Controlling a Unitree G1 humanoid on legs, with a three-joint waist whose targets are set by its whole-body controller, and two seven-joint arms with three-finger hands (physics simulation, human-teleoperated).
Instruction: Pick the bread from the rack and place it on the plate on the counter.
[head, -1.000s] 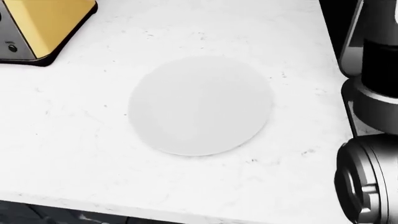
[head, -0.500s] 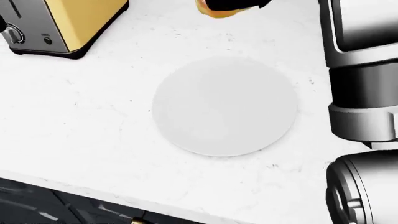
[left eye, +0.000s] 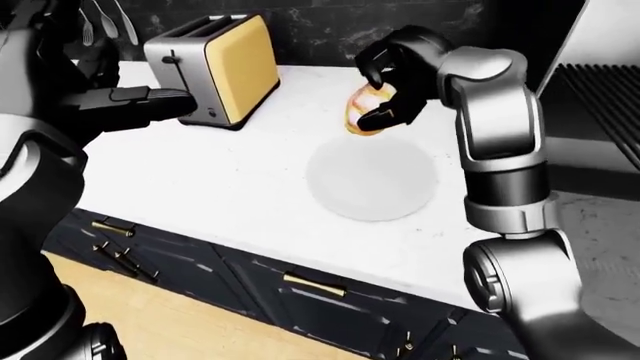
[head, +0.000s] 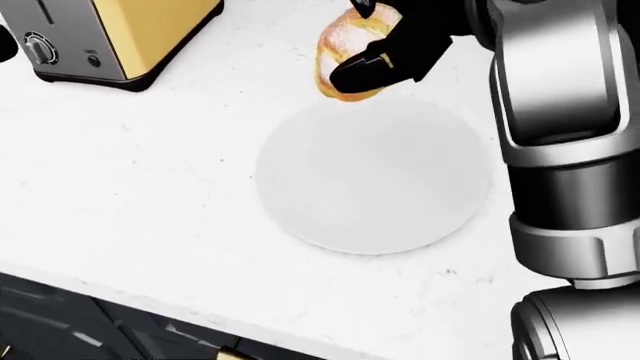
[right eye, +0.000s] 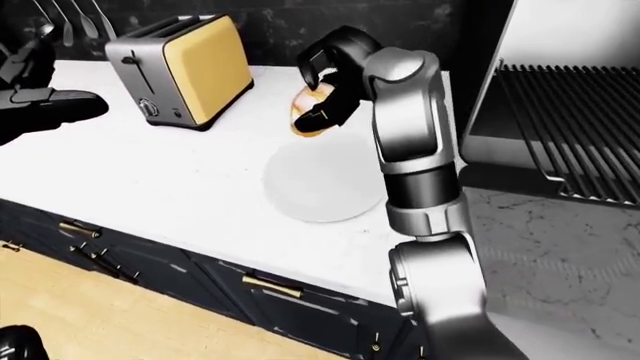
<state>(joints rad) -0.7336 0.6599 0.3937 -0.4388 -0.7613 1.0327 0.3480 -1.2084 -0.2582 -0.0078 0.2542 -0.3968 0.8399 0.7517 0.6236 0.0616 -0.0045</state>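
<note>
The right robot hand (head: 385, 56) is closing its black fingers around the bread (head: 345, 46), holding it in the air just above the top edge of the white plate (head: 375, 176) in the head view. The plate is sitting on the white bench (head: 140, 172). A yellow toaster (left eye: 212, 67) is standing to the left, well apart. The left robot hand (left eye: 150, 101) is hanging near the toaster; I cannot tell if it is open.

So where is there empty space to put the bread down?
The plate is bare, right below the bread in the right hand. White counter lies open between the plate and the toaster. It is crowded only near the plate's top edge, where the hand hangs.
</note>
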